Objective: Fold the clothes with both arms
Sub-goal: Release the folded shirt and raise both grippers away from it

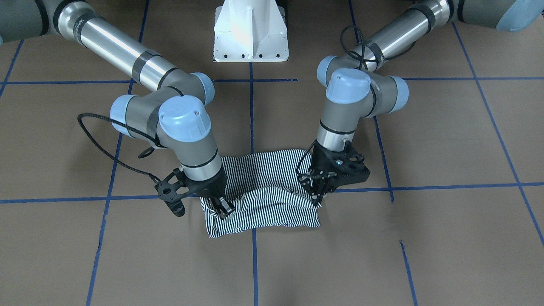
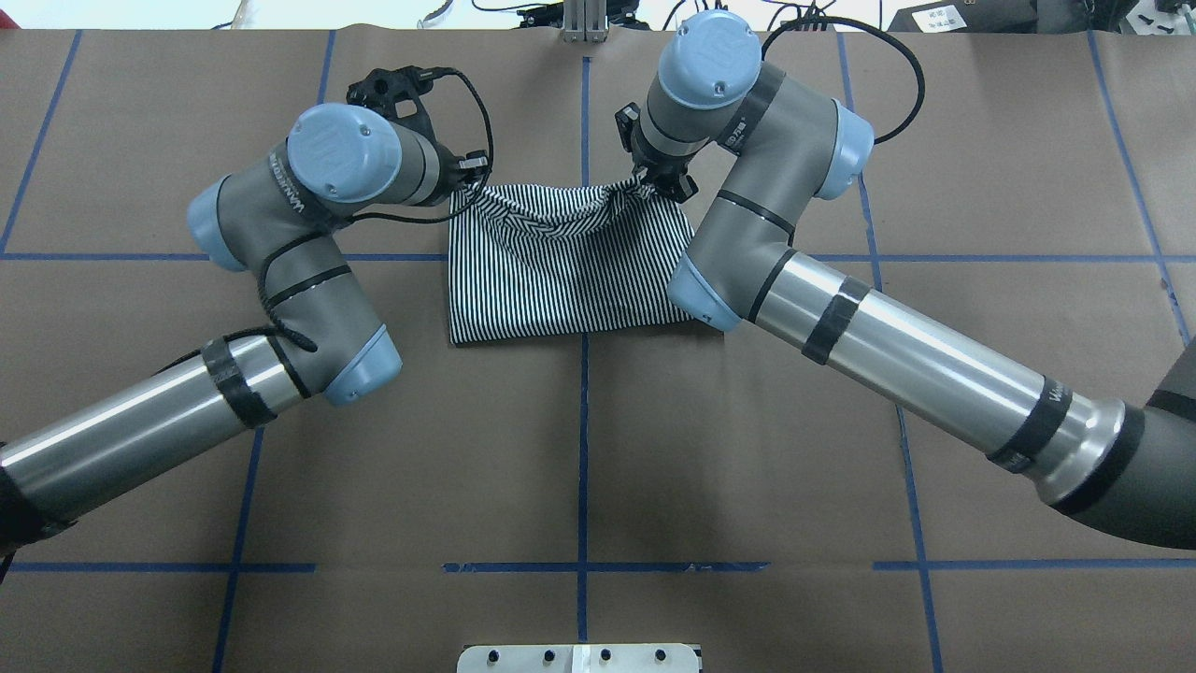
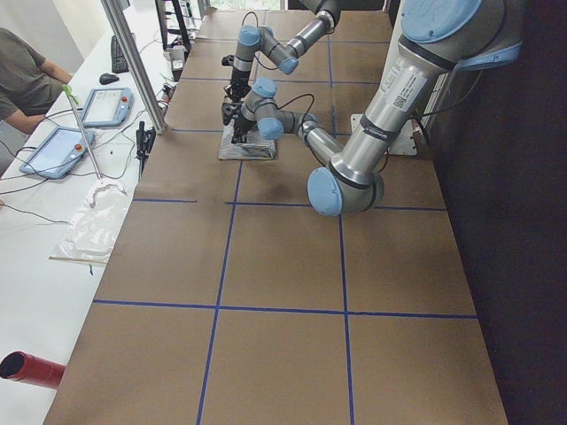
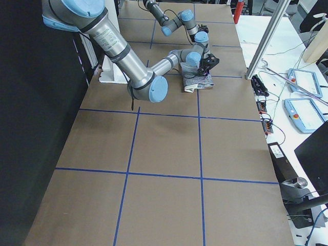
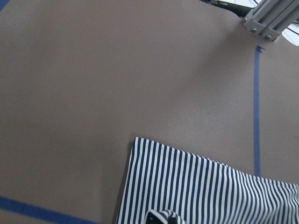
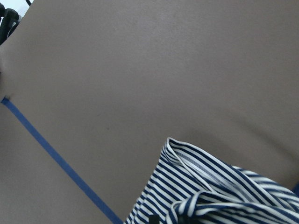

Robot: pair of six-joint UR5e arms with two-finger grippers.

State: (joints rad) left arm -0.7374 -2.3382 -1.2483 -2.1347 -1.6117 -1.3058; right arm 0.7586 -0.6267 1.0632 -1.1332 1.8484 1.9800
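Note:
The striped polo shirt (image 1: 265, 199) lies folded into a rough rectangle on the brown table, near the middle of the overhead view (image 2: 561, 280). My left gripper (image 1: 316, 196) is shut on the shirt's edge farthest from the robot, at one corner (image 2: 464, 184). My right gripper (image 1: 220, 207) is shut on the other corner of that edge (image 2: 657, 184). Both hold the edge slightly raised, and the fabric sags and bunches between them. Striped fabric fills the bottom of the left wrist view (image 5: 210, 191) and the right wrist view (image 6: 219, 196). Collar, placket and patch are hidden.
The white pedestal base (image 1: 250, 34) stands at the robot's side of the table. Blue tape lines (image 2: 583, 449) grid the brown surface. An operators' bench with tablets (image 3: 89, 106) and a seated person (image 3: 22, 75) runs along the far side.

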